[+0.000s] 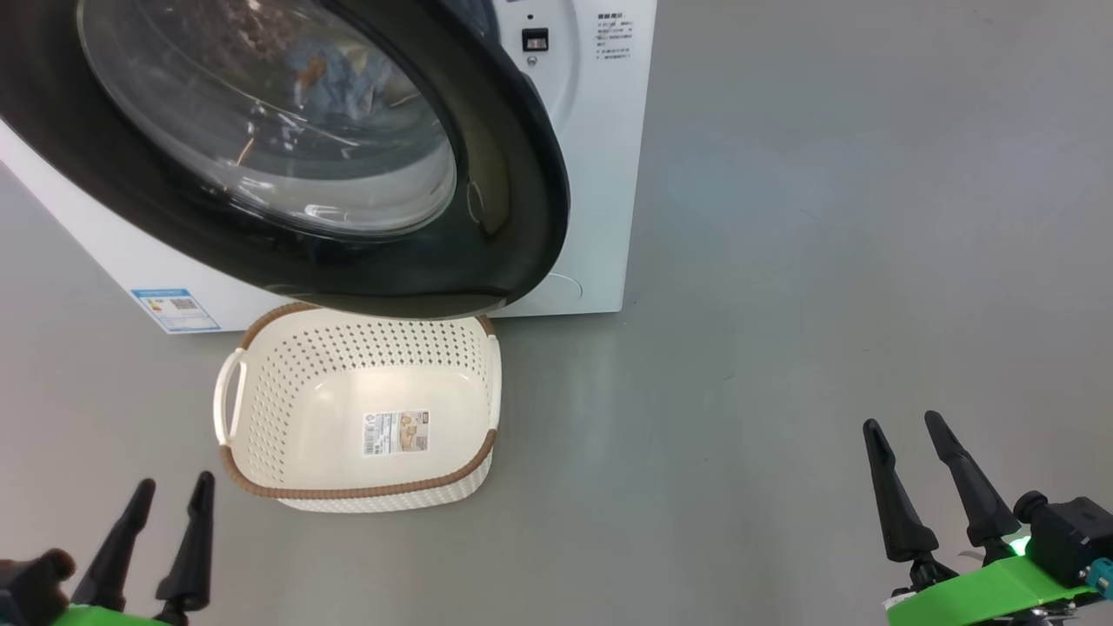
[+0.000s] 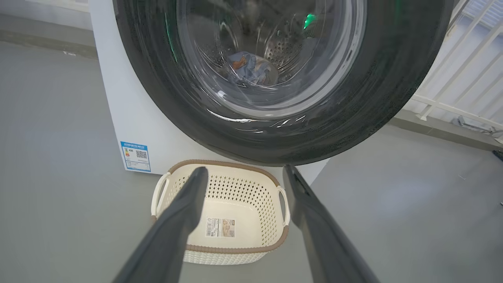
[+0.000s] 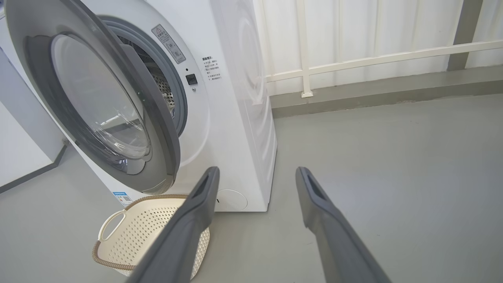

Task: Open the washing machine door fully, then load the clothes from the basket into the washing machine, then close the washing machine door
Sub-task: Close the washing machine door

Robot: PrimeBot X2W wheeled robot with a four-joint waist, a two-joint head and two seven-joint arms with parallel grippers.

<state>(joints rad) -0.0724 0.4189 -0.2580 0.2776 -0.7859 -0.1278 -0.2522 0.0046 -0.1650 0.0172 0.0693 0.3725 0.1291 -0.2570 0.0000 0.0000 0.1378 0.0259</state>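
On the floor [image 1: 783, 348] before the washer [image 1: 609, 174], the basket [image 1: 348, 493] sits empty under the door [image 1: 522, 191], which stands ajar. The clothes [image 2: 249, 70] lie in the drum [image 3: 168, 92], seen through the door. Left gripper [image 1: 176, 480] and right gripper [image 1: 901, 421] hover spread, holding nothing.

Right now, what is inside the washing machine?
Through the glass of the washing machine door, the clothes lie in the steel drum. The door's black rim covers the rest of the drum.

Bare laundry corner: washing machine [image 3: 239, 118], grey floor [image 1: 826, 217], white railing [image 3: 353, 59]
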